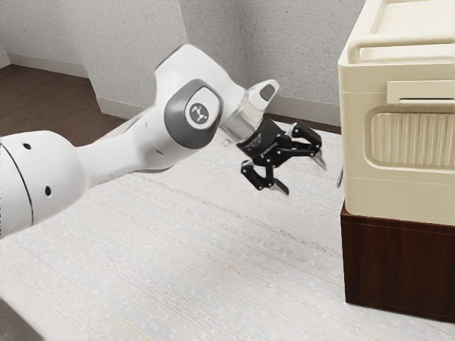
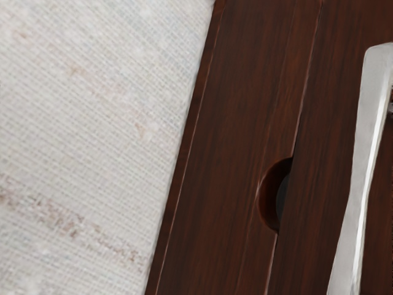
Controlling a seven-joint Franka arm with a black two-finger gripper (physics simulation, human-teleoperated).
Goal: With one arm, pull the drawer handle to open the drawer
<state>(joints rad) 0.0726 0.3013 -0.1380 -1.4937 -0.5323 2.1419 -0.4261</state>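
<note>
Near the silver handle (image 2: 363,166) jutting from the dark wooden front (image 2: 322,153), the gripper (image 1: 301,173) is hovering with fingers spread wide, seemingly approaching; the next move is calling for straddling the handle, closing, then pulling

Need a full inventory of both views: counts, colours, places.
handle: 1, silver, against the dark wood
notch: 1, dark, rounded, at a seam in the wood
cabinet: 1, dark red-brown wood, under the box
box: 1, cream, ribbed panel on its side
pale floor: 1, off-white, streaked, beside the cabinet
brown floor: 1, dark, at the back
walls: grey, speckled, behind; count unclear
corner object: 1, grey, exterior view's lower left, unidentifiable
arm: 1, white and grey, from the exterior view's left
tool: 1, black, open, short of the cabinet
</note>
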